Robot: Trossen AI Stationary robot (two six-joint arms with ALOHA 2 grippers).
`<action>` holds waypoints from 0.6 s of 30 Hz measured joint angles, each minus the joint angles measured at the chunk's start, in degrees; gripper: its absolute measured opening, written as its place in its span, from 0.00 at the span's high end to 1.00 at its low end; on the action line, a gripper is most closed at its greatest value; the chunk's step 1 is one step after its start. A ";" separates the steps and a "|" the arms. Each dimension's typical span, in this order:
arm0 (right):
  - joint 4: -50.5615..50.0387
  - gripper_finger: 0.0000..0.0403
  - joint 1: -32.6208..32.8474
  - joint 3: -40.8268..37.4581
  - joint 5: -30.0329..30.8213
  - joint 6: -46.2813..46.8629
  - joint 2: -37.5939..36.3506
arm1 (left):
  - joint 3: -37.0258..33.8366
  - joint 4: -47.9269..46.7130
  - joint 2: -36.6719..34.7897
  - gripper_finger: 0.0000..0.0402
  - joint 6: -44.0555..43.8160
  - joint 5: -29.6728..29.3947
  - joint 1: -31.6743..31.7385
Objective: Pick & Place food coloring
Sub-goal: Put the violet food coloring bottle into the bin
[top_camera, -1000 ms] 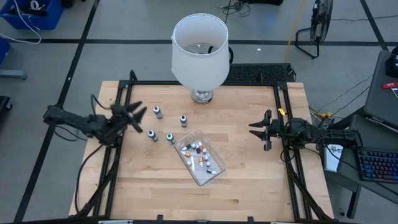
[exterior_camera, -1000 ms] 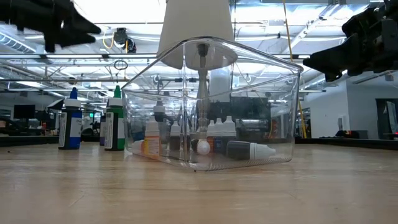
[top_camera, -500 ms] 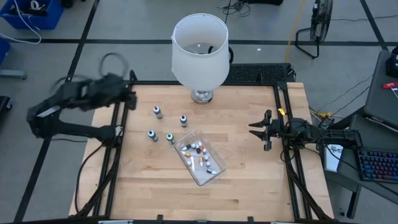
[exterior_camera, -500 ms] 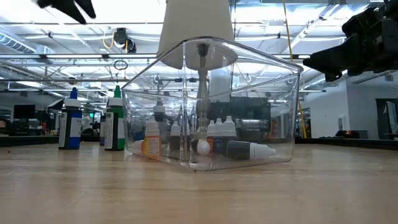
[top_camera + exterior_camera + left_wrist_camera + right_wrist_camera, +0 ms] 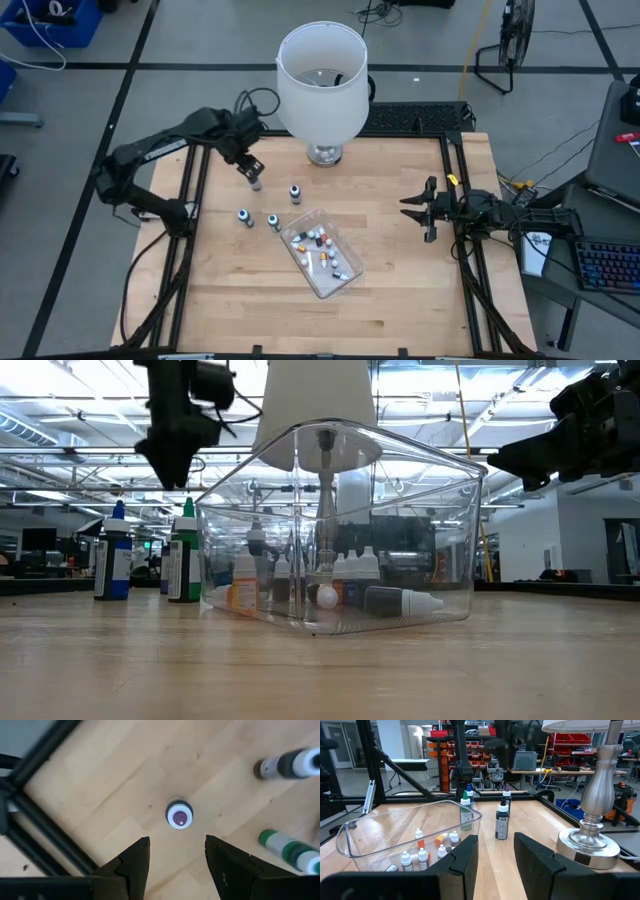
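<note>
Four food coloring bottles stand upright on the wooden table: a purple-capped one, a white-capped one, a blue-capped one and a green-capped one. Several more lie in the clear tray. My left gripper hangs open above the purple-capped bottle, pointing down, well clear of it. My right gripper waits open and level at the table's right side.
A big white lampshade on a metal base stands at the far middle of the table, close to my left arm. Black frame rails run along the table's left and right edges. Bare wood lies in front of the tray.
My left arm has swung down from the table's left edge and gone toward the far right, ending over the purple-capped bottle. Its gripper has tipped from level to pointing down. No bottle has moved.
</note>
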 joint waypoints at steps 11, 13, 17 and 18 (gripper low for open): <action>0.00 0.72 0.00 0.00 0.00 0.00 -0.01 | -7.54 5.64 2.04 0.52 6.45 0.02 0.30; 0.00 0.72 0.02 0.00 -0.02 0.00 -0.01 | -7.84 5.79 2.04 0.52 6.66 0.55 -0.11; 0.00 0.72 0.02 0.00 0.00 0.00 -0.01 | -7.87 8.15 2.04 0.51 6.58 2.53 -1.45; 0.00 0.72 0.01 0.00 0.00 0.00 -0.01 | -7.87 8.73 2.04 0.50 6.58 2.47 -1.91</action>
